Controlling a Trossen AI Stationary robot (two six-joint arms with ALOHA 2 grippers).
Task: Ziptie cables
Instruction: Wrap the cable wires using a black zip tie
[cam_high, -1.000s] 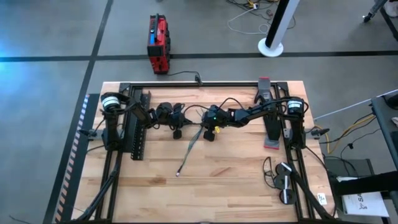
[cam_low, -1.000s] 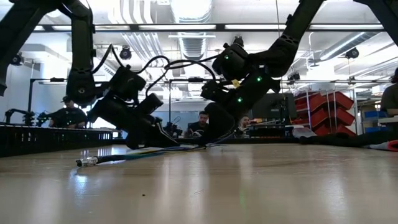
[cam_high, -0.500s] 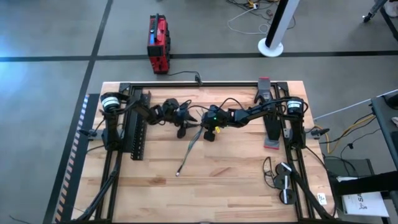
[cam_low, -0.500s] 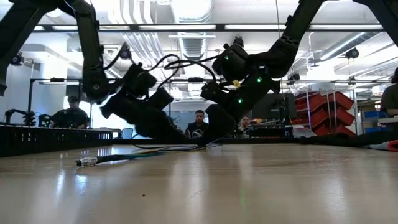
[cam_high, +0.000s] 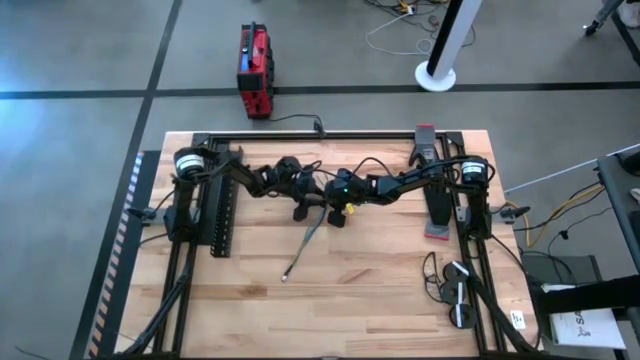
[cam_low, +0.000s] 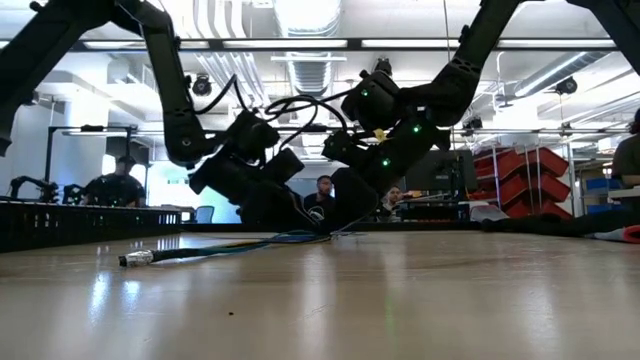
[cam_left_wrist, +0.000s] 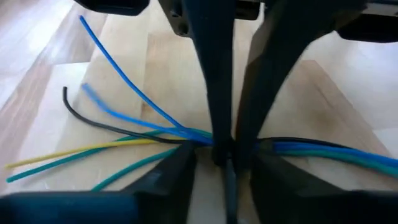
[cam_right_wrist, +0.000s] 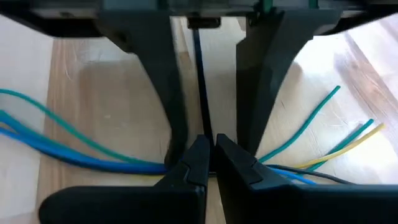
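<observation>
both arms stretch low over the wooden table (cam_high: 380, 290) toward its middle, meeting at the far end of the cables (cam_high: 308, 238). the right gripper (cam_high: 338, 203) tilts steeply down, its fingertips (cam_right_wrist: 205, 158) pressed together on the cables where they bunch. the left gripper (cam_high: 304, 203) comes in from the opposite side just beside it, fingers (cam_left_wrist: 211, 81) narrowed around the same bunch. the cables lie flat, trailing from the grippers toward the table's front edge.

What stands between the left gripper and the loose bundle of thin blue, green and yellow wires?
Nothing visible: the nearly closed left gripper sits right at the wires, facing the right gripper shut on them.
</observation>
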